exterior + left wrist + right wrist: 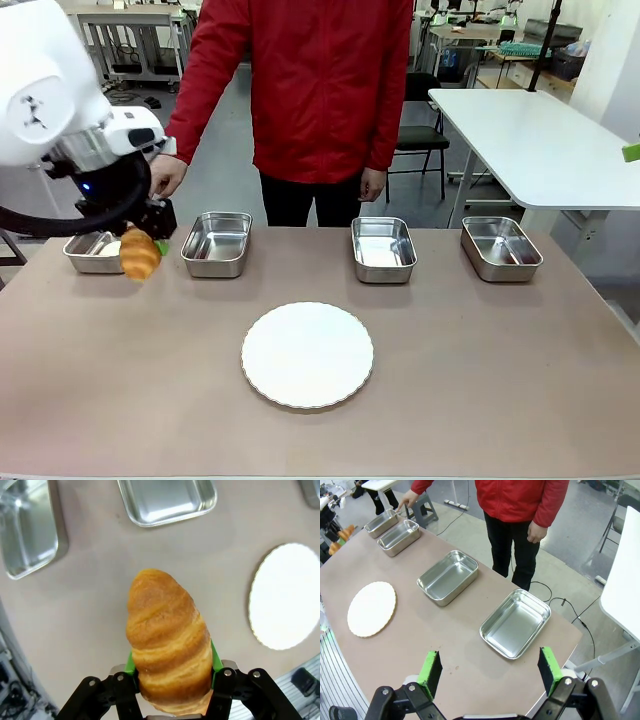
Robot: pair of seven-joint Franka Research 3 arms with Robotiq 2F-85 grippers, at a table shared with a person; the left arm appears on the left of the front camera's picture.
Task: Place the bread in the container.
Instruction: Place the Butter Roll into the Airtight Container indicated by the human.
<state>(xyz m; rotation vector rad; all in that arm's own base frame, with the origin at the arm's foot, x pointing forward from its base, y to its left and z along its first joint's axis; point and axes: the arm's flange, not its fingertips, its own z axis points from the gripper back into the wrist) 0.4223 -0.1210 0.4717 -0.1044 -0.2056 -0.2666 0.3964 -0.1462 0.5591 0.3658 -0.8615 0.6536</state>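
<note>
Croissant hangs clamped in the left gripper, just near of the far-left pan the person's hand indicates; carry it farther over that pan before letting go.

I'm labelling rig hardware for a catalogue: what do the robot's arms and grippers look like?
The left arm has a glossy white rounded shell, a small black mark on its side and a black cable looping under the wrist. The left gripper and right gripper are black, with jointed links, silver bolts and bright green pads on the jaws.
</note>
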